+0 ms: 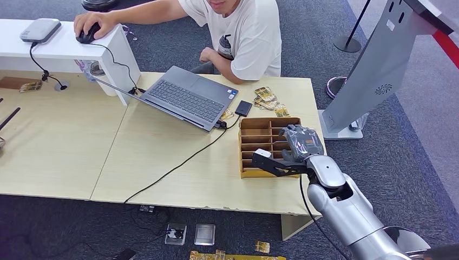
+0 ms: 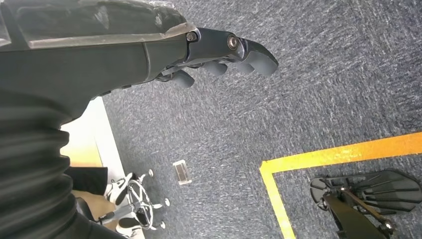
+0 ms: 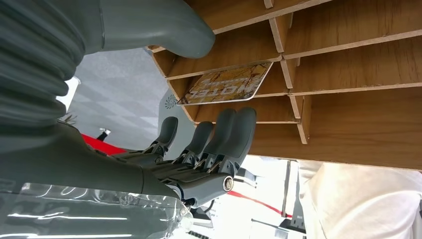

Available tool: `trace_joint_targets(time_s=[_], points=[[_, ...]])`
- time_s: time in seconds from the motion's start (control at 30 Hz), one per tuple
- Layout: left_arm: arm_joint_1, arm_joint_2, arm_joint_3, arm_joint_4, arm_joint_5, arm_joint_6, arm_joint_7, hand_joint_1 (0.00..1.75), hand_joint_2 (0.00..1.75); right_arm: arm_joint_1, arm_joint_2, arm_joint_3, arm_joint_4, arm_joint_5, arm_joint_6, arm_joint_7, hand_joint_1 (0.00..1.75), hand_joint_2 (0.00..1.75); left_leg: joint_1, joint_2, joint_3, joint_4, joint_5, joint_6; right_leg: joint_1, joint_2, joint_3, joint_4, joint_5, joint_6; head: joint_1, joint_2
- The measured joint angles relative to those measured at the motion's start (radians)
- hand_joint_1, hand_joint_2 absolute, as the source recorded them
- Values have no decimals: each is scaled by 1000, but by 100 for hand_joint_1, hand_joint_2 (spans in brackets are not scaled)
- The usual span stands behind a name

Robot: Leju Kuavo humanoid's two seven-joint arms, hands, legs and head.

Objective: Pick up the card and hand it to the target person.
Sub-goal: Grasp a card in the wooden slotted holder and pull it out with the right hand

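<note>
Right hand (image 1: 303,142) covers the right-side slots of the wooden rack (image 1: 254,138) in head view, so the card (image 3: 226,83) is hidden there. Wrist view: card's far end is tucked behind a divider, print only partly readable. Person (image 1: 243,32) cut off at the top edge. Cards on the floor (image 1: 262,247) too small to read.

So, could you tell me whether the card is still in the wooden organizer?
In. The card sits in a slot of the wooden organizer; the right hand is near, not holding it.
</note>
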Motion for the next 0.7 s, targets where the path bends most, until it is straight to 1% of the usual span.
trace_joint_targets(time_s=[0.13,0.27,0.4,0.53,0.7], points=[[0,0,-2,0,0,0,-2,0,175,0,-1,0,0,0,-1,-1,99,175,0,0,0,0,0,0,0,0,0,0,0,0,0,0],[0,0,-4,-1,0,0,-5,0,175,0,-3,1,0,0,-2,-1,110,175,0,0,0,0,0,0,0,0,0,0,0,0,0,0],[1,0,-4,-3,0,0,-7,0,175,1,-5,1,-4,0,-2,-1,140,175,0,0,0,0,0,0,0,0,0,0,0,0,0,0],[1,0,-4,-5,0,0,-8,0,175,3,-8,1,-10,0,-4,-1,146,175,0,0,0,0,0,0,0,0,0,0,0,0,0,0],[1,0,-4,-5,0,0,-9,0,175,7,-10,1,-17,1,-8,-6,149,175,0,0,0,0,0,0,0,0,0,0,0,0,0,0]])
